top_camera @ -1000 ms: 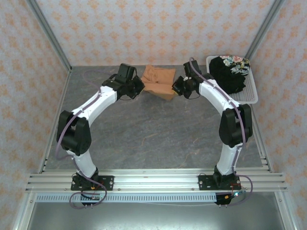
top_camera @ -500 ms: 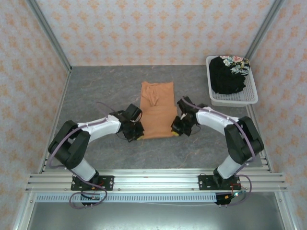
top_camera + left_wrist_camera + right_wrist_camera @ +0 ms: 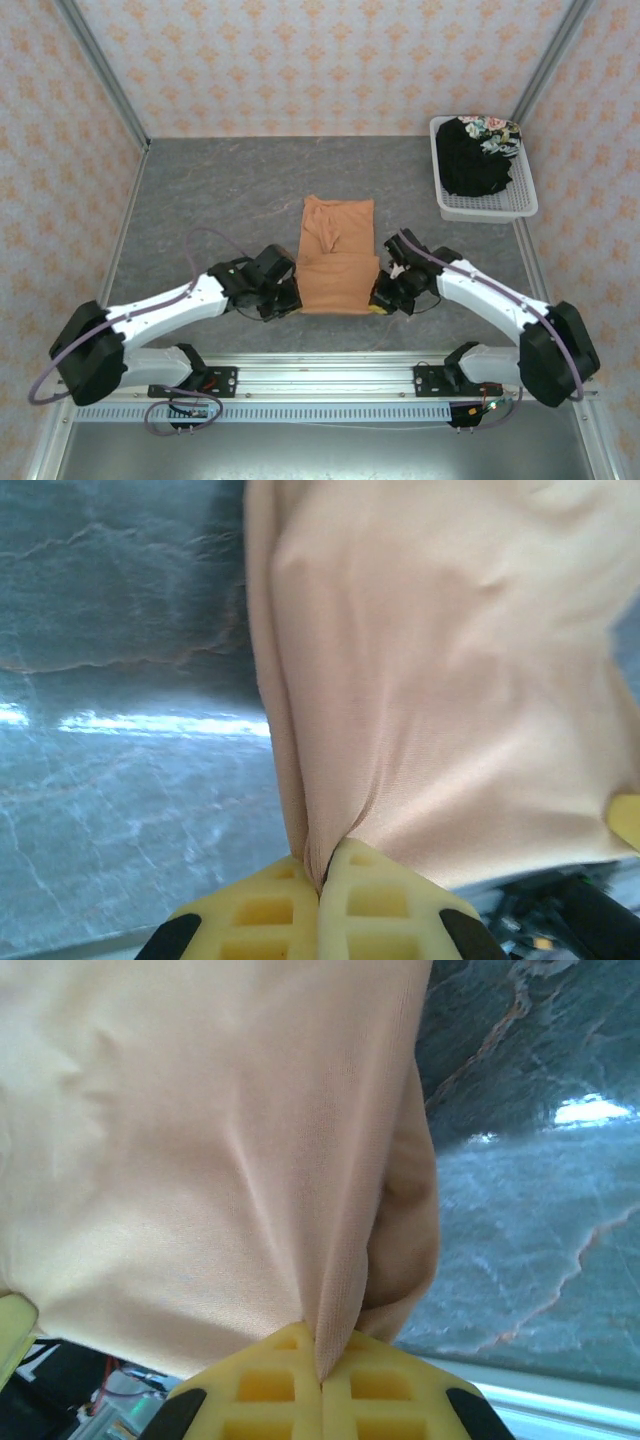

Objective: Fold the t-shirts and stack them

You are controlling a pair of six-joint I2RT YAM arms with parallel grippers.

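Orange t-shirt (image 3: 337, 258) partly on grey table (image 3: 220, 200), near end held up off it, mid-width, toward near edge, plain side up, small bunched wrinkle near far end. Left gripper (image 3: 292, 300) at shirt's near left corner, yellow fingers (image 3: 250, 910) pinched tight on fold of fabric. Right gripper (image 3: 382, 300) at near right corner, likewise clamped on cloth. Near hem spans between them. Black t-shirt (image 3: 475, 160), floral patch on top, heaped in white basket (image 3: 485, 210) at far right, well apart.

Lab booth: aluminium frame (image 3: 320, 372), wallpapered panels (image 3: 330, 65)
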